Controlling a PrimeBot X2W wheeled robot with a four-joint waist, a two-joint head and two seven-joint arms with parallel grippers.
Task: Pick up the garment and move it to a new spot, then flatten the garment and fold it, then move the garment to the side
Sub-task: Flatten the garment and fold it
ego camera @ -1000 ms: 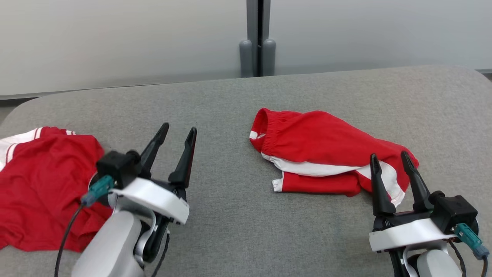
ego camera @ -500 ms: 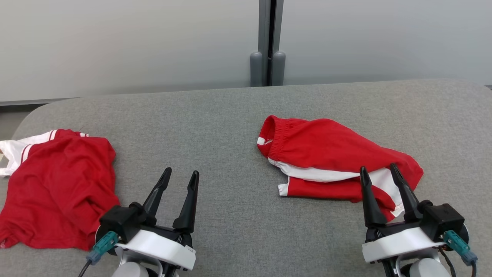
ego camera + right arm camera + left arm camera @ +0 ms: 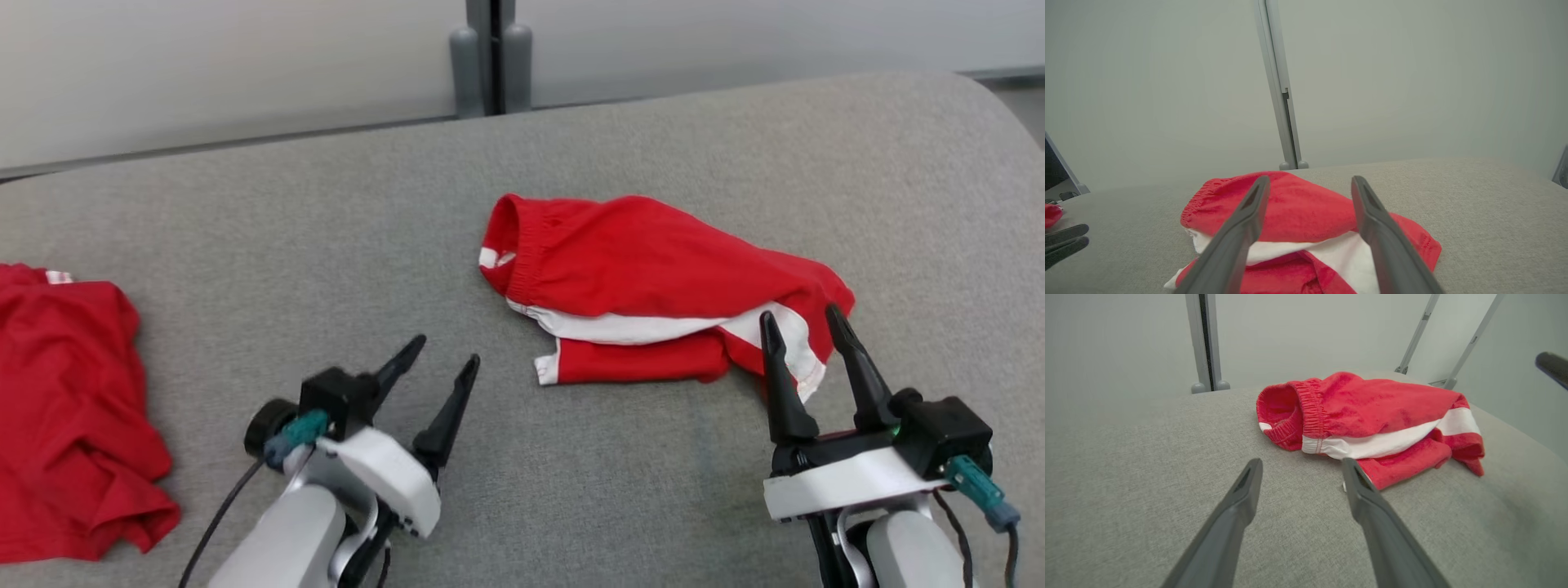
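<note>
**Head view.** The garment (image 3: pixel 645 261) is a pair of soft red shorts with a gathered elastic waistband at its left end and a broad white stripe along the near side. It lies crumpled and doubled over itself, right of centre on the grey surface (image 3: pixel 326 237), a woven, padded top with rounded corners. My left gripper (image 3: pixel 447 349) is over bare fabric to the garment's left. Its two long, tapering dark fingers are spread apart with nothing between them. My right gripper (image 3: pixel 799 314) is at the garment's near right corner, its fingers likewise parted and empty. Their tips overlap the white stripe, but I cannot tell whether they touch the cloth. A second red cloth (image 3: pixel 65 408) lies rumpled at the far left, well apart from the garment. A grey post (image 3: pixel 490 41) stands behind the surface against the pale, smooth wall (image 3: pixel 204 65).

**Left wrist view.** My fingers open in a wide V above the grey weave. The garment lies just beyond them, and the waistband's ribbed mouth gapes toward me. One fingertip overlaps the lower red hem.

**Right wrist view.** My spread fingers frame the garment's rounded red bulk, and the white band crosses between them. The fleecy nap and a stitched hem edge are plain. My left gripper's dark fingertips appear at the lower left edge.
</note>
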